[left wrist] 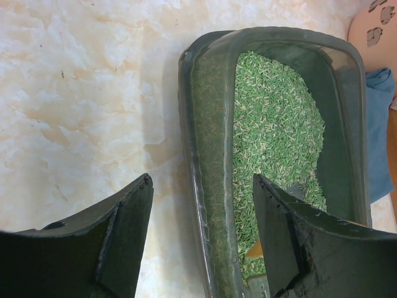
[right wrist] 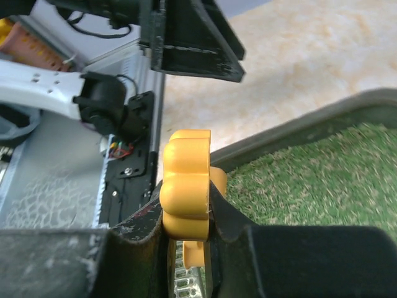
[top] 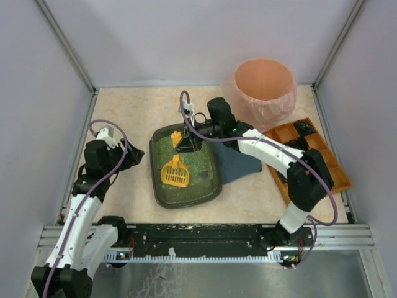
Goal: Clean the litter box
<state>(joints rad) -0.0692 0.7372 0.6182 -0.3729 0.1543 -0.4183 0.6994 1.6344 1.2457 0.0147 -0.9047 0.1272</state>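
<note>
The right tool [top: 185, 143] pinched the yellow slotted plastic scoop [top: 175, 174], its blade lying along the long axis of the dark grey-brown plastic litter box [top: 154, 171] (left tool [left wrist: 201, 180] spread, just beside the rim).

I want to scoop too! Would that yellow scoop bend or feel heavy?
Probably stiff: the scoop looks unbent though the right gripper pinches only its handle. Likely light, being thin slotted plastic. Loose litter would probably sift through.

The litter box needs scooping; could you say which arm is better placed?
Right: the right gripper is shut on the yellow scoop over the litter box; the left gripper is open, empty, beside the rim.
</note>
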